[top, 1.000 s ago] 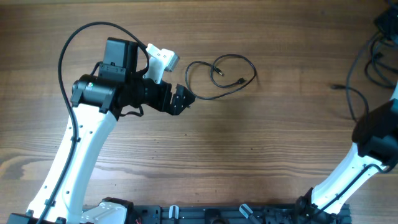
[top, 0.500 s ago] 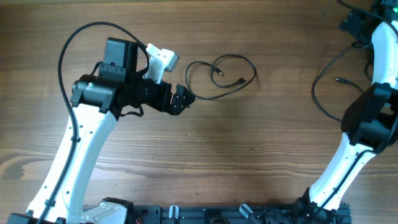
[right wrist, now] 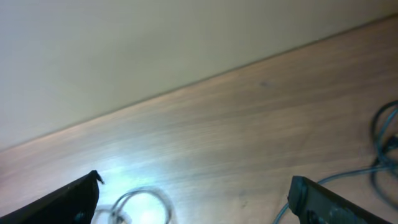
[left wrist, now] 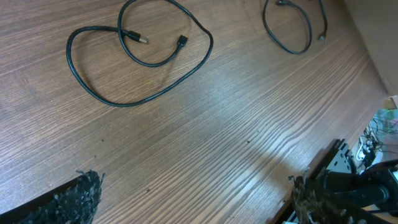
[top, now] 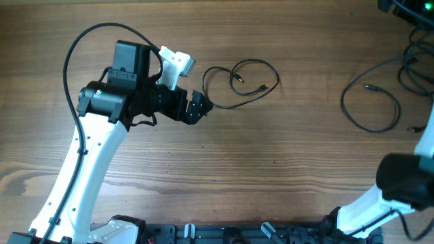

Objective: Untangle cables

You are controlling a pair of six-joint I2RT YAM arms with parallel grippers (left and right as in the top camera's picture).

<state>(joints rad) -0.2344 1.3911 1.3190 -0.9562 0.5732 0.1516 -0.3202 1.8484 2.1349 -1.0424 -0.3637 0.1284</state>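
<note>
From overhead, the left gripper [top: 196,107] sat high over the wooden table [top: 271,163], left of centre, its tip in line with the near end of a thin black cable [top: 277,76]; from there I could not tell how the jaws stood. That cable lay in a loose loop near the table's middle, both plug ends turned inward. Well apart, to the right, a second cable [top: 343,102] curved in an open loop, and more cords [top: 412,64] crowded the right edge. The right arm rose from the lower right corner, and something dark showed in the top right corner, too cut off to name. In the left wrist view, the left gripper [left wrist: 196,183] stood wide open and held nothing, with bare wood between its fingers [left wrist: 78,199]. The cable [left wrist: 210,42] lay flat beyond them, crossing itself once, and the second cable [left wrist: 292,52] lay farther off. The right wrist view was blurred: the right gripper [right wrist: 196,180] was spread wide and empty above the table edge, with a pale wall [right wrist: 155,43] behind and a cord [right wrist: 380,134] at the right.
</note>
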